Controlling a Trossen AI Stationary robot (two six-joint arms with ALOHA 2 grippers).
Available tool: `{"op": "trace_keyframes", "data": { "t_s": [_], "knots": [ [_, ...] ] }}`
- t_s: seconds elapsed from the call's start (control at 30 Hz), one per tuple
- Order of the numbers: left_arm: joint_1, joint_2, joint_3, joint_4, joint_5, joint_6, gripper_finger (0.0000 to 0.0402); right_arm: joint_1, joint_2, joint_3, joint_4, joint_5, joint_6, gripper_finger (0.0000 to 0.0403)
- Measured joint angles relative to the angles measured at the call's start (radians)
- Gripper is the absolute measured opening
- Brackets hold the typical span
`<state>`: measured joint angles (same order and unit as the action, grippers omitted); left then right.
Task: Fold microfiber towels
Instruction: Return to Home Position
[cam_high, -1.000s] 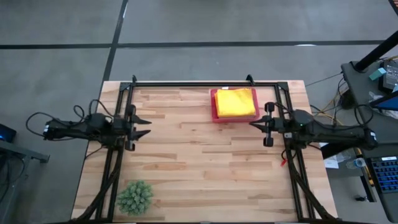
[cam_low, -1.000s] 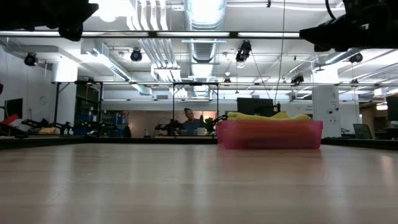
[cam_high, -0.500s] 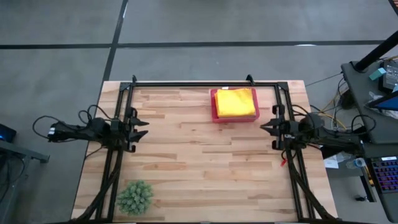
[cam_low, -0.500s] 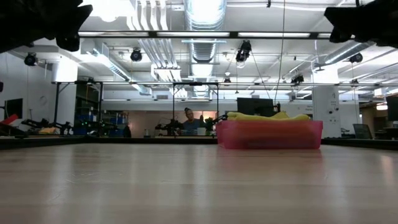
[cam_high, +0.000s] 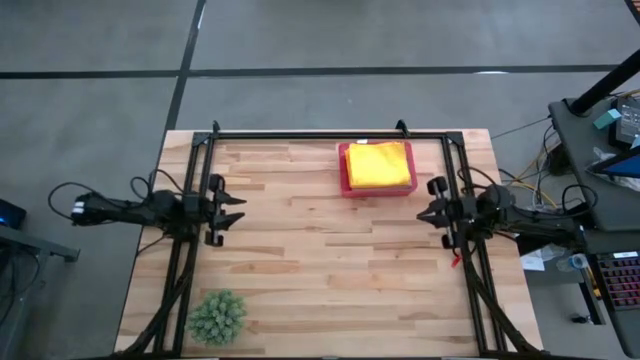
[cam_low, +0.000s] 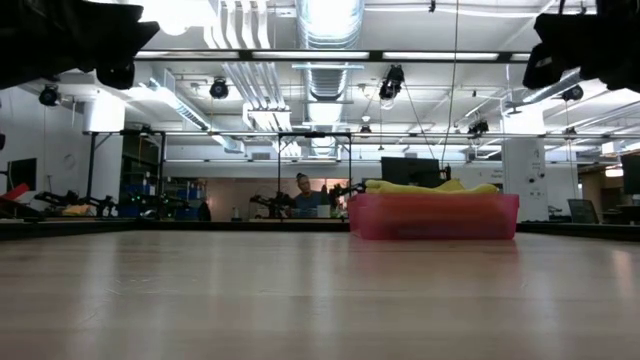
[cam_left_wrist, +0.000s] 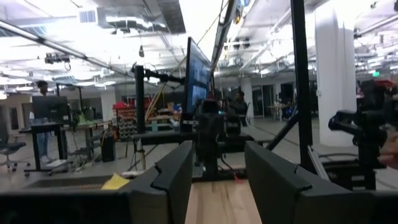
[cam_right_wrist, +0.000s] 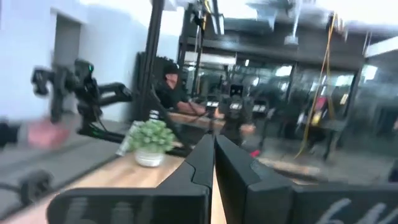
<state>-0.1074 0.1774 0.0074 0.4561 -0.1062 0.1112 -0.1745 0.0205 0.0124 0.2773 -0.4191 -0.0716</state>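
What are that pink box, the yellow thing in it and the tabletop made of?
Box: likely rigid plastic, slightly translucent, straight smooth walls. Yellow cloth: soft matte fabric, folded, bulging above the rim. Tabletop: pale wood strips, grain and joints visible.

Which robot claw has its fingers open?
The left gripper, on the side far from the pink tray: a clear gap shows between its two fingers. The right gripper, near the tray, has its fingers pressed together.
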Motion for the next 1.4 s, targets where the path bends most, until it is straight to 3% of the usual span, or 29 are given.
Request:
{"op": "trace_keyframes", "data": {
  "t_s": [0.3,1.4],
  "knots": [
    [0.000,0.046,-0.001,-0.002,-0.002,0.000,0.0132,0.000,0.008,0.000,-0.016,0.000,0.310,0.0009],
    [0.000,0.076,-0.003,0.000,-0.003,0.000,0.0132,-0.001,0.008,-0.002,-0.015,0.001,0.300,0.0009]
  ]
}}
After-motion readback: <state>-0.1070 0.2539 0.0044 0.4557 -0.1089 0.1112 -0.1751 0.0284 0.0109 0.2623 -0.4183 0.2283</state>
